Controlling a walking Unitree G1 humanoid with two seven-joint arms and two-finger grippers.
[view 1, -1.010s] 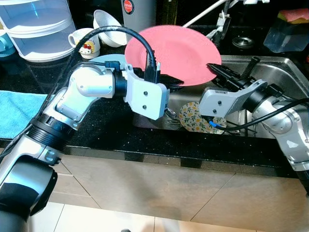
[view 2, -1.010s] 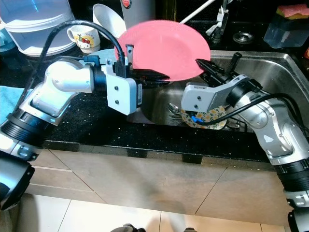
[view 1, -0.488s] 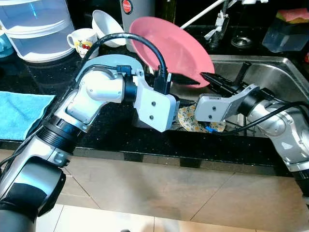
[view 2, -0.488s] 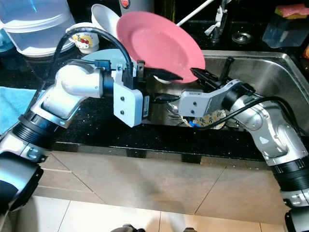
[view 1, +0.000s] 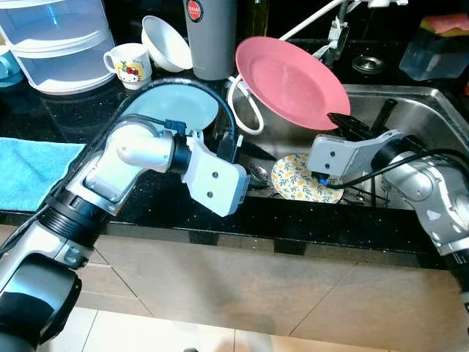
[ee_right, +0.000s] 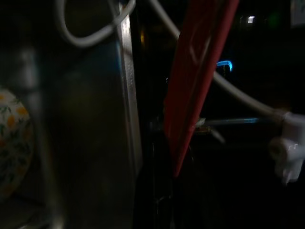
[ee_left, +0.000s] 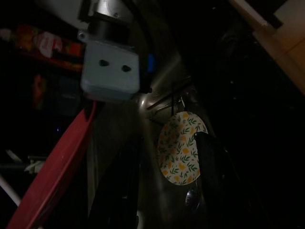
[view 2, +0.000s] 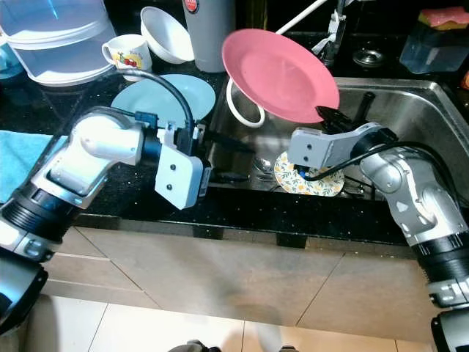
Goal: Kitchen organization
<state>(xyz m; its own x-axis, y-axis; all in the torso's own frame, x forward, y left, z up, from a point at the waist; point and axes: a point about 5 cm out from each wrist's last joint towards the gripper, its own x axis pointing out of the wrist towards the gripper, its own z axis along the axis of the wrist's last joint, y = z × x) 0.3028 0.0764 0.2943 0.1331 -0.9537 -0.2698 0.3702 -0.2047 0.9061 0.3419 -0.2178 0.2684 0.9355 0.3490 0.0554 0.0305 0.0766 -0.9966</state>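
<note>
A pink plate [view 1: 293, 81] is held tilted above the left part of the steel sink [view 1: 421, 99]. My right gripper [view 1: 338, 119] is shut on the plate's lower right rim; in the right wrist view the plate's red edge [ee_right: 200, 71] runs between its fingers. My left gripper [view 2: 233, 160] hangs open lower down, just inside the sink's left wall, holding nothing. A flowered plate [view 1: 300, 180] lies on the sink floor, also seen as the flowered plate [ee_left: 180, 148] in the left wrist view. On the black counter behind my left arm rests a light blue plate [view 1: 179, 106].
At the back of the counter stand a white bowl [view 1: 161, 33], a mug [view 1: 132, 62], a grey canister [view 1: 212, 37] and clear plastic drawers [view 1: 55, 40]. A blue towel [view 1: 29, 169] lies at the left. A white hose loop [view 1: 245, 110] hangs by the sink. Cutlery [view 1: 258, 172] lies in the sink.
My left gripper has let go of the pink plate and dropped toward the sink. The right gripper alone has carried the plate to the right.
</note>
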